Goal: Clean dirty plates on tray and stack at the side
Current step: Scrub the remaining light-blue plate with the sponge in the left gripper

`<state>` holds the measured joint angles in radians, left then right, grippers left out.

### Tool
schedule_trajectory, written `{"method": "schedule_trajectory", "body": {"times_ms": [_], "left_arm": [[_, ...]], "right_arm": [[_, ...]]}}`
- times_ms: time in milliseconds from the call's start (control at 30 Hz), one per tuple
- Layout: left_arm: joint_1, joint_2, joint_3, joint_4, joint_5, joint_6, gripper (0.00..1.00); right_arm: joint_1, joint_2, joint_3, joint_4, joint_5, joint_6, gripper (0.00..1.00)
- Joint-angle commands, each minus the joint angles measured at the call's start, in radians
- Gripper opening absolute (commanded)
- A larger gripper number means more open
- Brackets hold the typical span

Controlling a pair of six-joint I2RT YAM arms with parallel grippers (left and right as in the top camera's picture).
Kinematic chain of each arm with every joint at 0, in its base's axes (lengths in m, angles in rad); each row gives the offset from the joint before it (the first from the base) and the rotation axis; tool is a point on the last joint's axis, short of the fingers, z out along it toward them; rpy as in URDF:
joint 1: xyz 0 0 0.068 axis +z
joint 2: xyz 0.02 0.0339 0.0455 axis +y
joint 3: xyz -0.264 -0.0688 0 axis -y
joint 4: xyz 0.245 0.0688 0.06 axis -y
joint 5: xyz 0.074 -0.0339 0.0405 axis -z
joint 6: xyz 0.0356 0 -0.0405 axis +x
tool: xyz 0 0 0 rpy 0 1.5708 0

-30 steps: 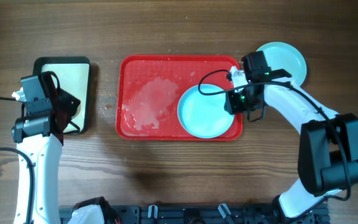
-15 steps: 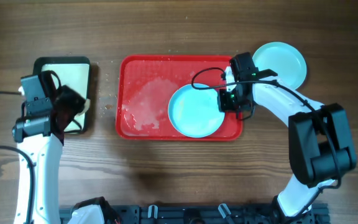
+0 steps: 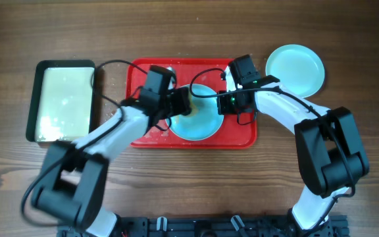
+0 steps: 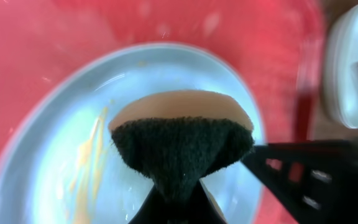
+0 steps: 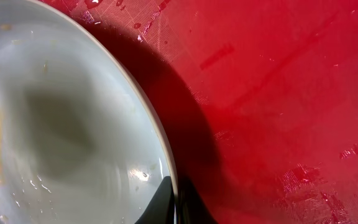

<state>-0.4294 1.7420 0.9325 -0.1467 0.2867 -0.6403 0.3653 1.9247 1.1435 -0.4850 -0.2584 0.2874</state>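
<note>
A pale turquoise plate (image 3: 199,125) with a yellow-orange smear lies on the red tray (image 3: 206,68). My left gripper (image 3: 181,103) is shut on a sponge (image 4: 179,143), dark scrub side up, and holds it on or just over the plate (image 4: 55,162). My right gripper (image 3: 224,102) is shut on the plate's right rim; the rim runs between its fingers (image 5: 178,202) in the right wrist view, with the plate (image 5: 55,124) to the left and the wet tray (image 5: 278,93) to the right. A second turquoise plate (image 3: 295,68) lies on the table right of the tray.
A dark-rimmed cream pan (image 3: 33,99) with pale liquid stands left of the tray. Both arms reach over the tray. The second plate (image 4: 350,68) shows at the right edge of the left wrist view, beyond the tray rim.
My left arm swung from the cream pan to the tray, bringing the sponge over the plate. My right gripper slid the plate leftward across the tray.
</note>
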Motion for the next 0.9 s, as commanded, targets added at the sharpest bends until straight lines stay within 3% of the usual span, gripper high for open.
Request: {"method": "schedule_trajectory", "body": {"times_ms": [0,67,167,233,267,300,400,533,600,767,867], "left_arm": [[-0.029,0.115,-0.003,0.013,-0.011,-0.049,0.04],[-0.029,0.138,-0.003,-0.025,-0.068,-0.049,0.04],[-0.011,0.116,-0.003,-0.128,-0.268,-0.049,0.04],[0.024,0.069,-0.003,-0.234,-0.44,-0.049,0.04],[0.056,0.017,-0.003,-0.31,-0.597,-0.048,0.04],[0.069,-0.014,-0.003,-0.324,-0.642,-0.035,0.04],[0.089,-0.107,-0.002,-0.294,-0.607,-0.019,0.04],[0.085,-0.125,-0.003,-0.111,-0.161,-0.021,0.04],[0.068,-0.091,-0.003,-0.055,-0.072,-0.031,0.04],[-0.04,0.098,-0.003,0.061,-0.06,-0.03,0.04],[-0.023,0.187,-0.003,0.106,-0.153,-0.029,0.04]], "right_arm": [[0.0,0.037,0.005,-0.006,0.05,0.007,0.04],[0.0,0.037,0.005,-0.005,0.051,0.004,0.04],[0.0,0.037,0.005,-0.015,0.058,0.003,0.04],[0.0,0.037,0.005,-0.032,0.074,0.001,0.04],[0.0,0.037,0.005,-0.036,0.091,0.001,0.04],[0.0,0.037,0.005,-0.035,0.092,0.001,0.04],[0.0,0.037,0.005,-0.036,0.091,0.002,0.04],[0.0,0.037,0.005,-0.034,0.075,0.004,0.05],[0.0,0.037,0.005,-0.031,0.076,0.004,0.04],[0.0,0.037,0.005,-0.028,0.076,0.003,0.04],[0.0,0.037,0.005,-0.034,0.076,0.002,0.04]]}}
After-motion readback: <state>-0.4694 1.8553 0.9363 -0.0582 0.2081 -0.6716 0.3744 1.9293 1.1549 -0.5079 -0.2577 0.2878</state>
